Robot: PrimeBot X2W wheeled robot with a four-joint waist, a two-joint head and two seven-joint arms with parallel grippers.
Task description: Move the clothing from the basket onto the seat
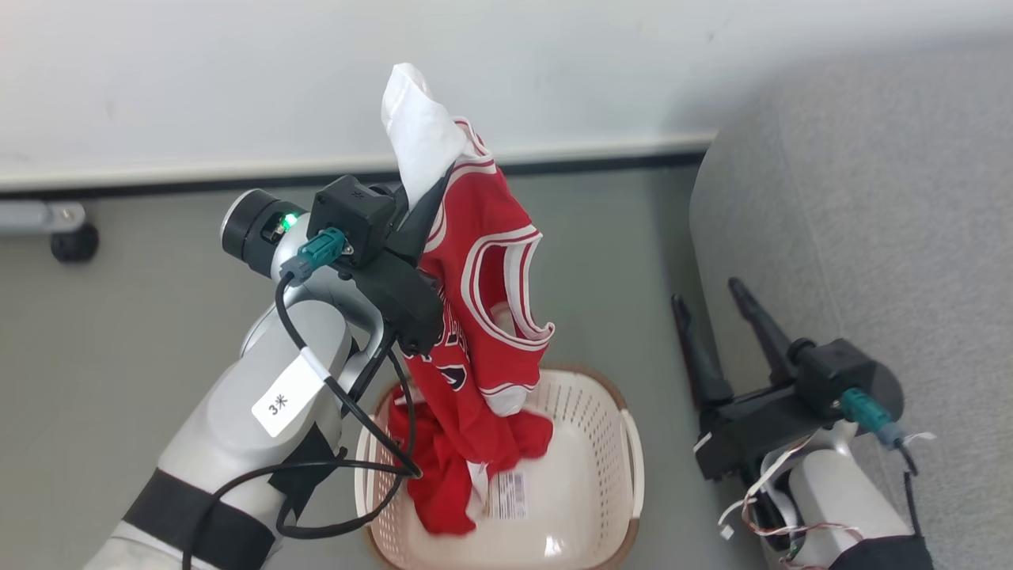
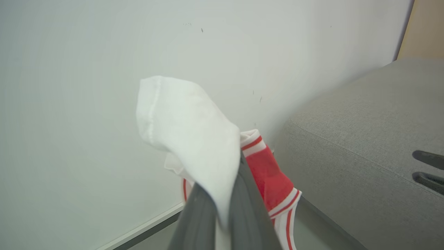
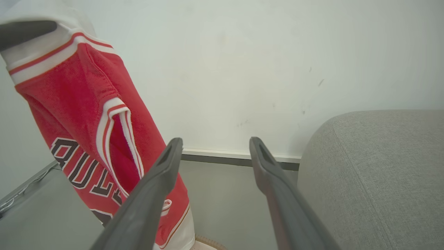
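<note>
the grey seat is standing just right of the basket, near enough, i judge, for one short swing. the basket is holding another red garment crumpled at its left side. i'm holding the jersey high above the basket so its long tail is hanging straight. my left gripper is clamping its white lining; my right gripper is hanging wide apart, empty, beside the basket.
</note>
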